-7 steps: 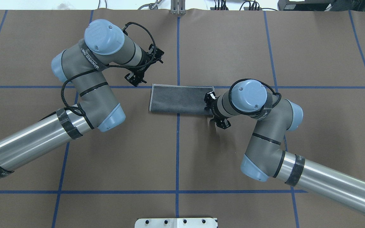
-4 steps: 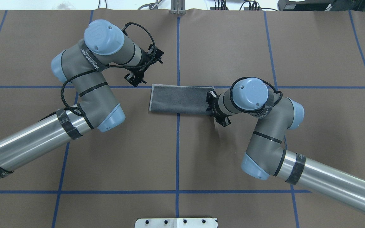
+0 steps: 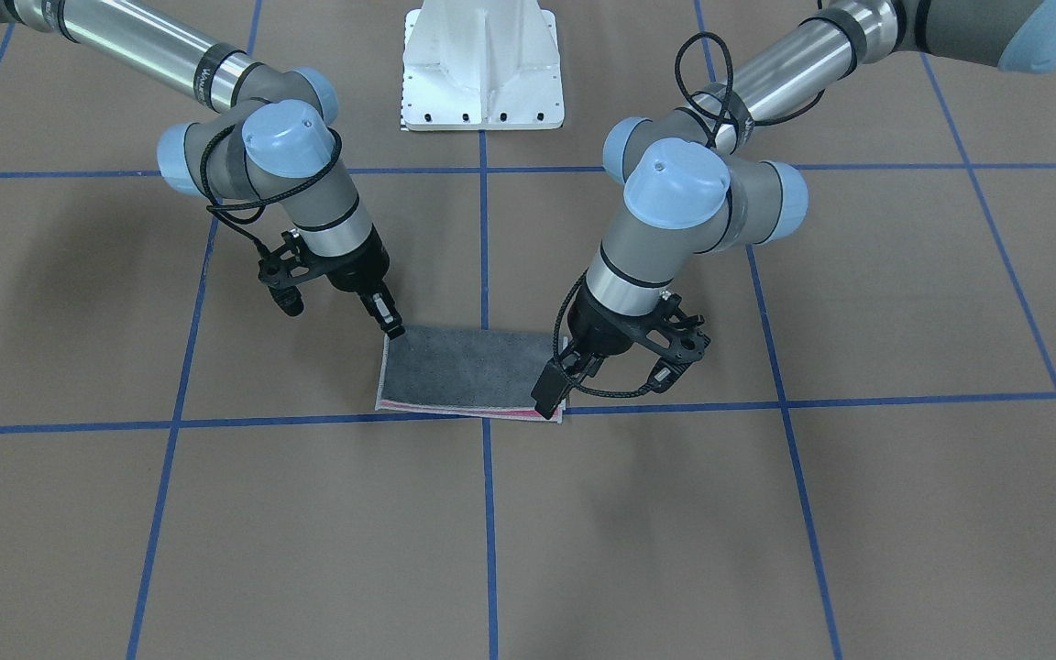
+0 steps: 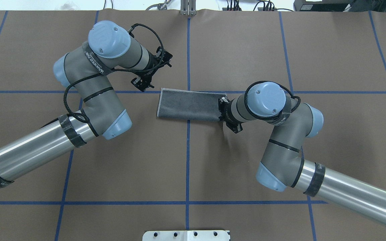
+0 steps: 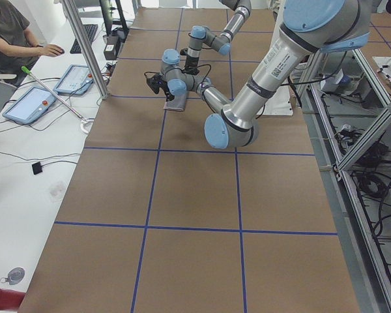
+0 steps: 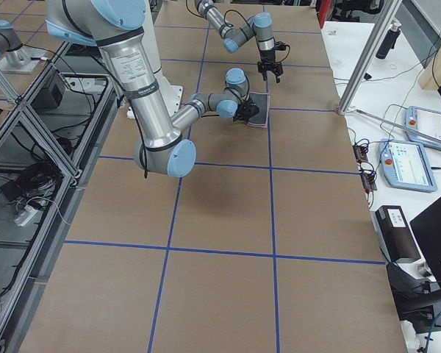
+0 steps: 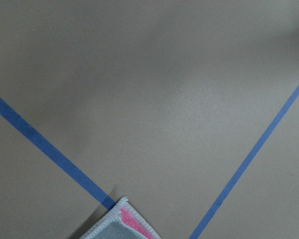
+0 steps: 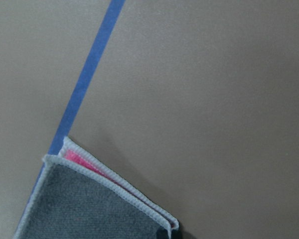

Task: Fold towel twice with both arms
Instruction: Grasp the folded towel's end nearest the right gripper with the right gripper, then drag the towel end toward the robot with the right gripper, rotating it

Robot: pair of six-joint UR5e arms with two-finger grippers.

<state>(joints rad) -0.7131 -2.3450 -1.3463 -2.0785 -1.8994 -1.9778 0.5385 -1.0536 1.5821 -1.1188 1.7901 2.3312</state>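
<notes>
The towel [image 4: 188,105] lies folded in a long strip at the table's middle, dark grey up, with pink showing along its far edge [image 3: 468,371]. My right gripper [image 3: 390,323] is at the strip's right short edge. In the right wrist view its black tip [image 8: 162,233] sits on the doubled edging there, shut on the towel [image 8: 89,204]. My left gripper [image 3: 548,396] hovers by the far-left corner. It is open. The left wrist view shows only the corner of the towel [image 7: 122,219].
The white pedestal [image 3: 482,82] stands at the robot's side of the table. Blue tape lines [image 4: 188,160] grid the brown table cover. An operator [image 5: 16,39] and tablets sit at a white bench beyond the table's far edge.
The right wrist has shifted slightly, and the towel's right end went with it, so the strip has turned a little. The left arm has barely moved.
</notes>
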